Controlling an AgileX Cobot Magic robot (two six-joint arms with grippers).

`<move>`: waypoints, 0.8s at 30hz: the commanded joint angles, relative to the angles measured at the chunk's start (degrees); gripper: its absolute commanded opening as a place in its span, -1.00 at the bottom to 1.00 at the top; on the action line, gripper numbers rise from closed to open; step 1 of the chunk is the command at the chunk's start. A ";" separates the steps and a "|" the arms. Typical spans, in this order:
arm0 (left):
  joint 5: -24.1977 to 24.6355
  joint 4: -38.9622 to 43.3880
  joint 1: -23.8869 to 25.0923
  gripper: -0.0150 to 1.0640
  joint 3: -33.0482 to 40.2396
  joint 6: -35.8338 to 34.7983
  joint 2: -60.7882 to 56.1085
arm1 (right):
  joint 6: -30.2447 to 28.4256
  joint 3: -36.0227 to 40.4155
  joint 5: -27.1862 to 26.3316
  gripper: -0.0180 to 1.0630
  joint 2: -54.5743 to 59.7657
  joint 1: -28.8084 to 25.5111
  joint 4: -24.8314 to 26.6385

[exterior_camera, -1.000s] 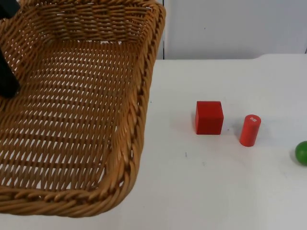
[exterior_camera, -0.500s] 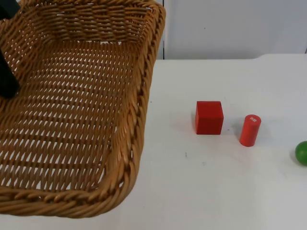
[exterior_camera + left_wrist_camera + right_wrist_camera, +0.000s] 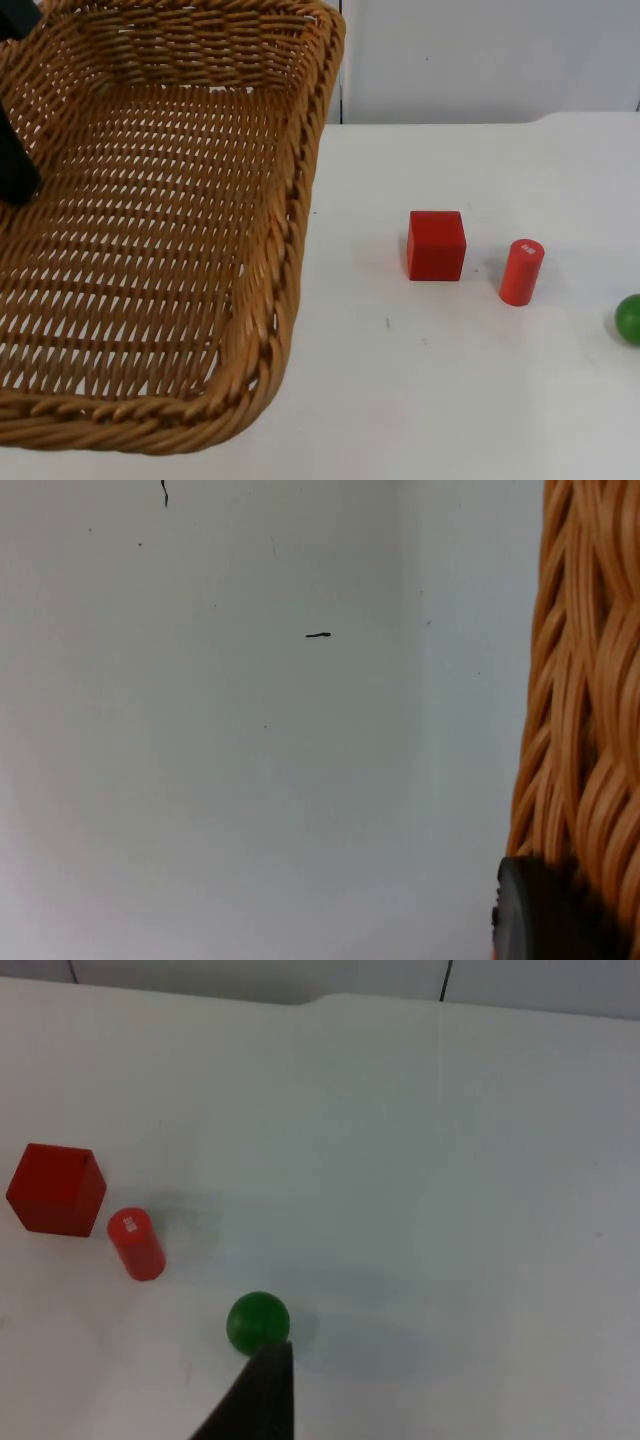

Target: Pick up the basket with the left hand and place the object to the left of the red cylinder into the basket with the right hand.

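We find the wicker basket raised over the table's left side, its woven floor bare. The left gripper is at the basket's rim; a black fingertip lies against the weave, so we record it as clamped on the basket. The red cube stands on the white table, just beside the red cylinder and apart from it, on the side nearer the basket. It is a plain block with square faces, resting flat. A green ball lies beyond the cylinder at the top view's right edge. The right gripper hangs above the table near the ball; we cannot tell how its fingers stand. A grey partition wall closes the table's far edge.
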 commanded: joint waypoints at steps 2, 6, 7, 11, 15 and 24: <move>0.32 -0.86 -0.16 -0.98 -0.12 -0.28 -0.64 | -0.67 -2.61 -1.36 0.93 4.06 0.13 0.31; 0.32 -0.86 -0.16 -0.98 -0.12 -0.28 -0.64 | -0.91 -5.31 -2.27 0.93 8.76 0.13 0.31; 0.32 -0.86 -0.16 -0.98 -0.12 -0.28 -0.64 | -0.91 -6.51 -2.37 0.93 10.11 0.13 0.31; 0.32 -0.86 -0.16 -0.98 -0.12 -0.28 -0.64 | -1.07 -10.32 -2.87 0.93 15.09 0.13 0.94; 0.32 -0.86 -0.16 -0.98 -0.12 -0.17 -0.64 | -3.92 -14.61 -3.55 0.93 20.51 0.13 3.40; 0.32 -0.86 -0.16 -0.98 -0.12 -0.17 -0.64 | -7.16 -24.28 -3.55 0.93 30.95 0.19 4.94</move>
